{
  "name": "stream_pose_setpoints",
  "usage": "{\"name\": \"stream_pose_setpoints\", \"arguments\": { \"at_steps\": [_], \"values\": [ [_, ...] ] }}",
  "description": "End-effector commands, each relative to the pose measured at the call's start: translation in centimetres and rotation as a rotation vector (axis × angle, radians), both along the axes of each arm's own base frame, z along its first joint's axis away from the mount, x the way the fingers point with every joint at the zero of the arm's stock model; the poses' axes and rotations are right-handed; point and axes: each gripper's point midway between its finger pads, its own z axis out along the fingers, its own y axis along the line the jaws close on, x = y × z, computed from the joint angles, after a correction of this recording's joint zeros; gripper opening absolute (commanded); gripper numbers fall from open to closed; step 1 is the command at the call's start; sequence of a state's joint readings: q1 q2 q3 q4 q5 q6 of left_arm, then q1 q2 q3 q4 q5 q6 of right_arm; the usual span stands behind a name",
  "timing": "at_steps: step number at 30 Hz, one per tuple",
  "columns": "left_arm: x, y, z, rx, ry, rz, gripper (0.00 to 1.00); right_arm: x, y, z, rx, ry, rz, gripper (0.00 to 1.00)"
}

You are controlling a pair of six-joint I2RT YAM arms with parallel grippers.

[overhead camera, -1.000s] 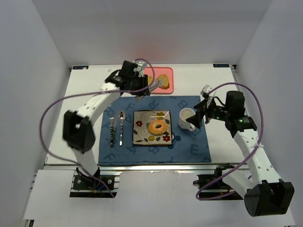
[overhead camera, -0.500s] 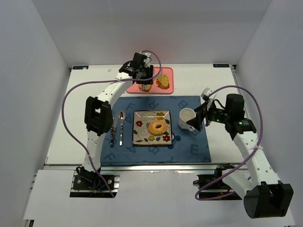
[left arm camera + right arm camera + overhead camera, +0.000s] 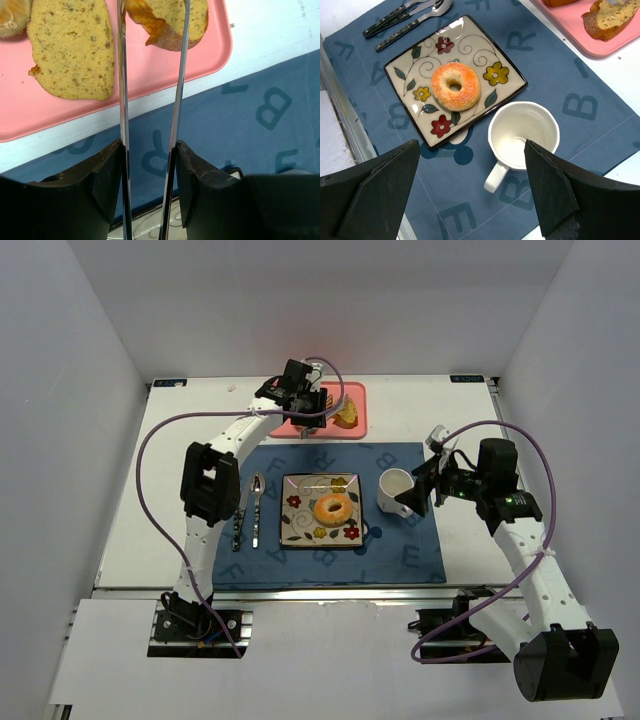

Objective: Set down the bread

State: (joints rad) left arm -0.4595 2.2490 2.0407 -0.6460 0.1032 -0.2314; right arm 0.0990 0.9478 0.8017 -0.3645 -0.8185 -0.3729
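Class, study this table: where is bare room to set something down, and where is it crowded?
Free: the white table left of the cutlery; the near strip of the mat before the plate; table right of the pink tray. Crowded: the tray under the left hand, and plate to mug.

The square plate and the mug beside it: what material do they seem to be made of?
The square plate looks like glazed ceramic: glossy cream surface, painted flowers, dark rim. The mug is probably glazed ceramic too: plain white, smooth, thick wall, soft shine. Melamine cannot be excluded by look alone.
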Motion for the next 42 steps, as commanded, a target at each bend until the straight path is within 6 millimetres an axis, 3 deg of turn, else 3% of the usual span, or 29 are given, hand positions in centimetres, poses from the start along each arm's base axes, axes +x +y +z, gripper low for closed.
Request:
{"name": "stream_pose_setpoints", "arguments": {
  "at_steps": [1,5,9,14,18,19,23,29,33,36,37,39,40,41,42],
  "values": [
    [0.5,0.5,0.9,0.017,-0.038,0.002,0.54,0.1,0.1,0.7,0.017,-0.023,0.006,0.89],
    [0.0,0.4,0.0,0.020,-0.017,-0.024,0.54,0.1,0.0,0.7,0.019,-0.023,0.004,0.89],
    [-1.1,0.0,-2.2,0.017,0.046,-0.060,0.49,0.1,0.1,0.8,0.022,-0.025,0.004,0.89],
    [-2.4,-0.3,-4.1,0.025,0.108,-0.091,0.30,0.3,0.0,0.9,0.019,-0.034,0.001,0.89],
    [-2.8,-0.2,-4.3,0.027,0.119,-0.097,0.18,0.3,-0.1,0.9,0.021,-0.033,-0.002,0.89],
    [-2.7,-0.2,-4.1,0.024,0.115,-0.096,0.11,0.3,-0.1,1.0,0.021,-0.035,-0.003,0.89],
    [-2.3,-1.0,-2.0,-0.020,0.088,-0.088,0.00,0.3,-0.2,1.1,0.022,-0.036,-0.005,0.89],
    [-0.3,-2.2,5.3,-0.161,-0.043,-0.062,0.00,0.1,-0.2,1.1,0.023,-0.038,-0.007,0.89],
    [-0.4,-1.5,10.2,-0.239,-0.126,-0.036,0.00,0.0,-0.3,1.1,0.026,-0.038,-0.008,0.89],
    [-1.2,-1.0,10.9,-0.252,-0.127,-0.036,0.00,-0.2,-0.2,1.2,0.029,-0.040,-0.004,0.89],
    [-1.9,-0.8,12.2,-0.260,-0.144,-0.045,0.00,-0.2,-0.2,1.2,0.029,-0.040,-0.004,0.89],
    [-3.7,-0.1,10.8,-0.241,-0.100,-0.051,0.00,-0.3,-0.3,1.3,0.028,-0.043,-0.005,0.89],
    [-5.1,0.5,12.6,-0.253,-0.126,-0.061,0.00,-0.3,-0.3,1.2,0.026,-0.040,-0.008,0.89],
    [-6.2,0.9,12.6,-0.250,-0.122,-0.063,0.00,-0.3,-0.3,1.3,0.024,-0.045,-0.008,0.89],
    [-8.1,1.9,10.0,-0.220,-0.059,-0.057,0.00,-0.3,-0.4,1.3,0.023,-0.048,-0.009,0.89]
  ]
}}
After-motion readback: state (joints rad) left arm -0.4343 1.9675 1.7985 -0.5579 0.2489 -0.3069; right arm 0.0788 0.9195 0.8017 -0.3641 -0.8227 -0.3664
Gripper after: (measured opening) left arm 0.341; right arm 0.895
